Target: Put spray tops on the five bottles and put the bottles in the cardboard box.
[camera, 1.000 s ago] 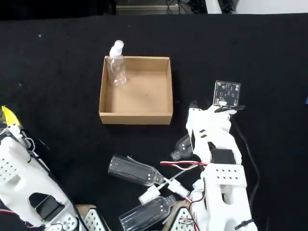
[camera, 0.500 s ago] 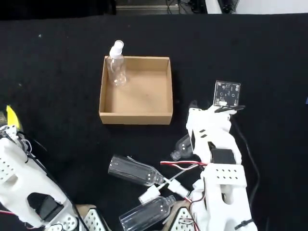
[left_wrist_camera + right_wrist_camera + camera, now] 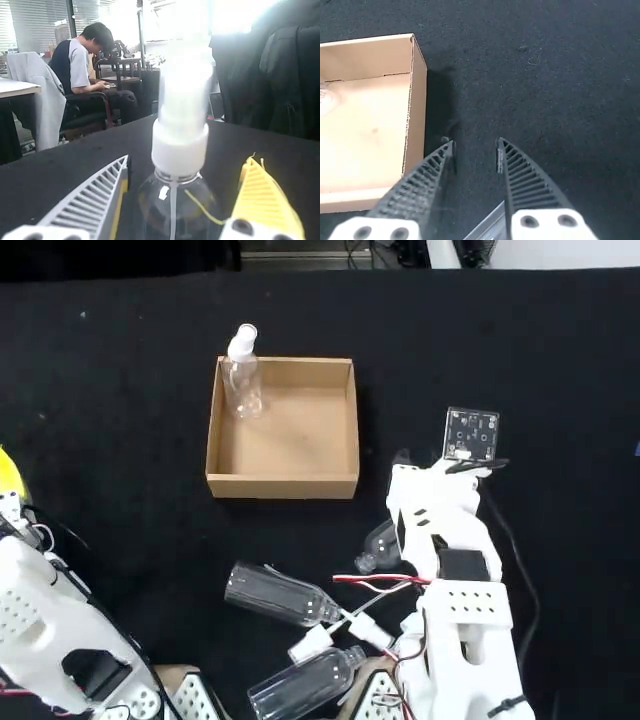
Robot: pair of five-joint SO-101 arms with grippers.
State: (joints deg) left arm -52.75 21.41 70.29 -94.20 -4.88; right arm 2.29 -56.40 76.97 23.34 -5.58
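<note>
- Left gripper (image 3: 188,159): the grey and yellow fingers are wide open around a bottle (image 3: 172,207) at its shoulder. Its spray top (image 3: 181,135) is fitted and points up.
- Cardboard box (image 3: 283,483): the boxed bottle (image 3: 243,380) stands upright in a far corner, likely tucked there to leave floor for the others.
- Right gripper (image 3: 474,145): fingers slightly spread and empty, just beside the box wall. Another bottle (image 3: 376,546) lies under that arm.
- Two lying bottles (image 3: 278,593) and loose tops (image 3: 315,640) sit near the arm bases, within reach for capping.
- Writing: none legible; the bottles are unlabelled.
</note>
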